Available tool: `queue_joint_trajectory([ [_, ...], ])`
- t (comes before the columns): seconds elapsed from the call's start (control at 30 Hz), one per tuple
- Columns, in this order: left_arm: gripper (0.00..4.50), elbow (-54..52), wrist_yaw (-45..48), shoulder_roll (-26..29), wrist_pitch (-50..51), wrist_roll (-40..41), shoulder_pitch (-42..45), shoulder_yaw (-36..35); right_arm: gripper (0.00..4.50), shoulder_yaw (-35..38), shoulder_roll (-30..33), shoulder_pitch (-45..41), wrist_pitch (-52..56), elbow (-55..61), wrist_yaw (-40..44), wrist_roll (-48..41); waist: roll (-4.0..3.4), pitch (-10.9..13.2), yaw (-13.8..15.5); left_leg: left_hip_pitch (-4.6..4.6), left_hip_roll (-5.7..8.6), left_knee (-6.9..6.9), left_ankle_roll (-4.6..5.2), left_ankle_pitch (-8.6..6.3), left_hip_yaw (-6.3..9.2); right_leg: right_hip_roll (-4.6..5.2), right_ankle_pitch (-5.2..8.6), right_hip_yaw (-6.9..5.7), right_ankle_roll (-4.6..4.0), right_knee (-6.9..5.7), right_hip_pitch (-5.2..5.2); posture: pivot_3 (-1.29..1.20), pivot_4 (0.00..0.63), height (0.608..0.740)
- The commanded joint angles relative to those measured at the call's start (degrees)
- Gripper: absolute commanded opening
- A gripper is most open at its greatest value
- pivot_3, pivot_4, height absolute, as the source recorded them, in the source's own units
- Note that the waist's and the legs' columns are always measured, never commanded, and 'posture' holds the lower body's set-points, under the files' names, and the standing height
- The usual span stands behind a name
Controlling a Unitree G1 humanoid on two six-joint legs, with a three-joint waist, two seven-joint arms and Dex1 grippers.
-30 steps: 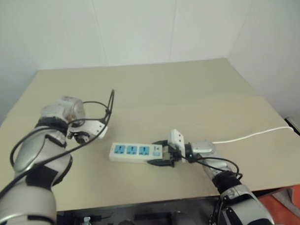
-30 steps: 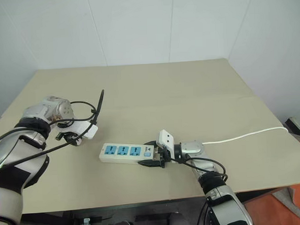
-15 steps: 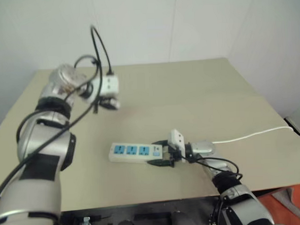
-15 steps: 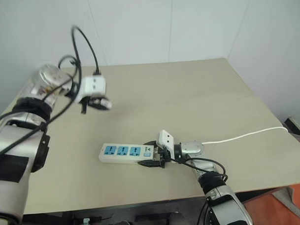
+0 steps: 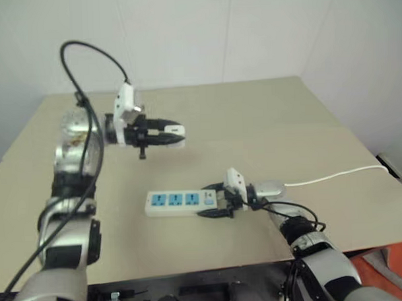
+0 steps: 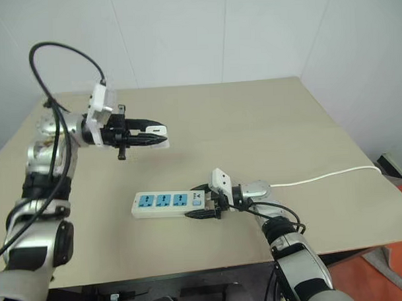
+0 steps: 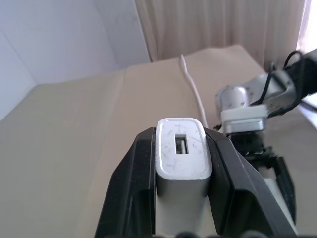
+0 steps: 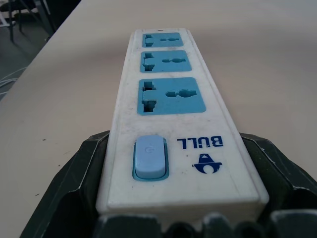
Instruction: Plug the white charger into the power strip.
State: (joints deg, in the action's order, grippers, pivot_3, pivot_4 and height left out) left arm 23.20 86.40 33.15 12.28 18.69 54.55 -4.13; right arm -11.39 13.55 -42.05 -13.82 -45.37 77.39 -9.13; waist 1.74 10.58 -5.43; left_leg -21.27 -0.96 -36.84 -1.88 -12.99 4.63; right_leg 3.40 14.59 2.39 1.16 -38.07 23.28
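2 head eyes overlook the table [image 5: 266, 115]; wrist cameras peer close along their jaws.

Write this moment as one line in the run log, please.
left gripper: shut on small white plastic charger, held above table | right gripper: clamps long white power strip end | sockets: empty
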Motion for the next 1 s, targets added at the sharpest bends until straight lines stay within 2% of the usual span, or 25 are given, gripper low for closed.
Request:
queue_joint_trajectory([
  [0.03, 1.03, -12.2, -2.8, 0.3, 5.0, 7.2, -5.8, -3.1, 3.41, 0.6, -0.7, -1.2, -3.6, -1.3, 2.2, -0.4, 0.0, 0.0, 0.0, 0.03, 0.01, -0.01, 0.0, 0.0, 0.0, 0.02, 0.0, 0.01, 0.0, 0.01, -0.04, 0.0, 0.15, 0.74],
  [0.2, 1.03, -19.3, -5.1, 1.3, 14.5, 13.5, -11.1, -2.7, 3.41, 0.7, -1.5, -2.2, -5.3, -4.9, 2.4, 0.3, 0.0, 0.0, 0.0, 0.14, 0.01, -0.01, 0.0, 0.0, 0.0, 0.01, -0.01, 0.01, 0.0, -0.02, -0.13, 0.0, 0.15, 0.74],
  [0.33, 1.03, -23.1, -5.2, 1.5, 16.9, 15.8, -15.5, -1.7, 3.41, 0.7, -1.7, -2.5, -6.3, -6.3, 3.2, 0.8, -0.01, 0.0, -0.2, 0.17, 0.0, 0.01, 0.0, 0.0, 0.0, -0.01, -0.01, 0.02, 0.0, 0.0, -0.14, 0.0, 0.15, 0.74],
  [0.5, 1.03, -23.0, -6.1, -1.5, 9.0, 14.1, -20.7, -1.2, 3.41, 0.6, -1.7, -2.8, -6.6, -6.9, 4.1, 1.3, -0.01, 0.0, 0.0, 0.2, 0.0, 0.01, -0.01, 0.0, -0.01, 0.01, -0.02, 0.04, -0.02, 0.01, -0.17, 0.0, 0.15, 0.74],
  [0.63, 1.03, -19.9, -2.3, -0.5, 2.2, 10.0, -22.5, 2.4, 3.41, 0.6, -1.8, -2.6, -6.5, -6.7, 4.1, 1.5, -0.02, 0.0, 0.0, 0.2, 0.0, 0.02, -0.01, 0.0, -0.02, 0.0, -0.03, 0.03, -0.04, 0.02, -0.17, 0.0, 0.15, 0.74],
  [1.0, 1.03, -13.4, -0.1, -1.9, -2.7, 7.9, -21.4, 6.4, 3.41, 0.4, -1.7, -2.0, -6.4, -6.2, 3.6, 1.9, -0.02, 0.0, 0.0, 0.19, 0.0, 0.02, 0.0, 0.0, -0.02, 0.0, -0.03, 0.03, -0.04, 0.04, -0.17, 0.0, 0.15, 0.74],
])
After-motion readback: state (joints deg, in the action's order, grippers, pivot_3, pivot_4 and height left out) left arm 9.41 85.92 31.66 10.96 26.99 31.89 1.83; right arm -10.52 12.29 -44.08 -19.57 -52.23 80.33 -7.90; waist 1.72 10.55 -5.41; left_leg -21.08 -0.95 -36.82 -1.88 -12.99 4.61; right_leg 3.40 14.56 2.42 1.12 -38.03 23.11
